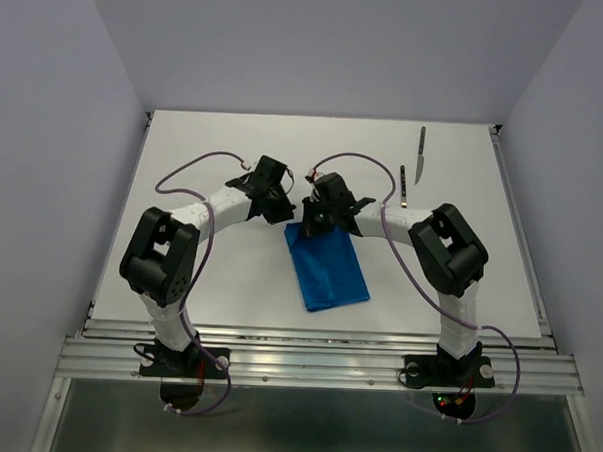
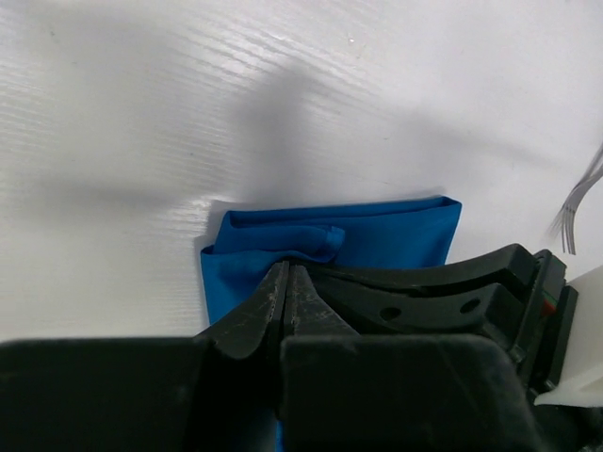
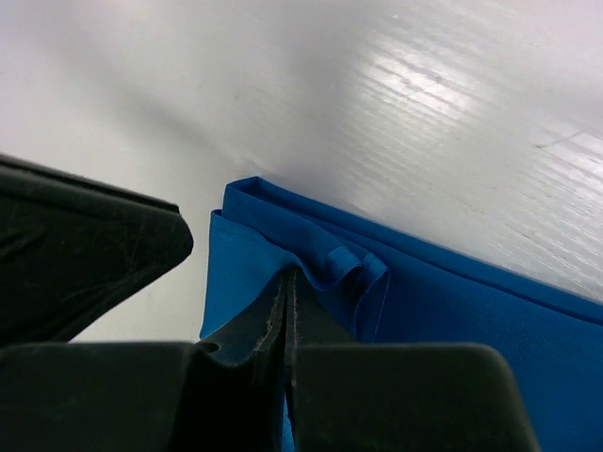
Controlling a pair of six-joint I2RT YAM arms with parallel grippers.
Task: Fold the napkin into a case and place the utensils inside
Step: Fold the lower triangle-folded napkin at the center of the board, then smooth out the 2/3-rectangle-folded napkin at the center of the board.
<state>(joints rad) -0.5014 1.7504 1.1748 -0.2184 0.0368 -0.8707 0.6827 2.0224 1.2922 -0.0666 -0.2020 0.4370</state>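
Note:
The blue napkin (image 1: 329, 272) lies folded into a broad rectangle on the white table, between the two arms. My left gripper (image 1: 285, 211) and right gripper (image 1: 313, 220) meet at its far end. In the left wrist view the gripper (image 2: 287, 267) is shut, empty, just above the far left corner of the napkin (image 2: 396, 234). In the right wrist view the gripper (image 3: 287, 274) is shut on a raised fold of the napkin (image 3: 471, 325). The knife (image 1: 421, 154) and the fork (image 1: 404, 185) lie on the table at the far right, apart from the napkin.
The white table (image 1: 209, 282) has raised rails at its left, right and near edges. Grey walls close in on three sides. The left gripper's body shows at the left of the right wrist view (image 3: 75, 254).

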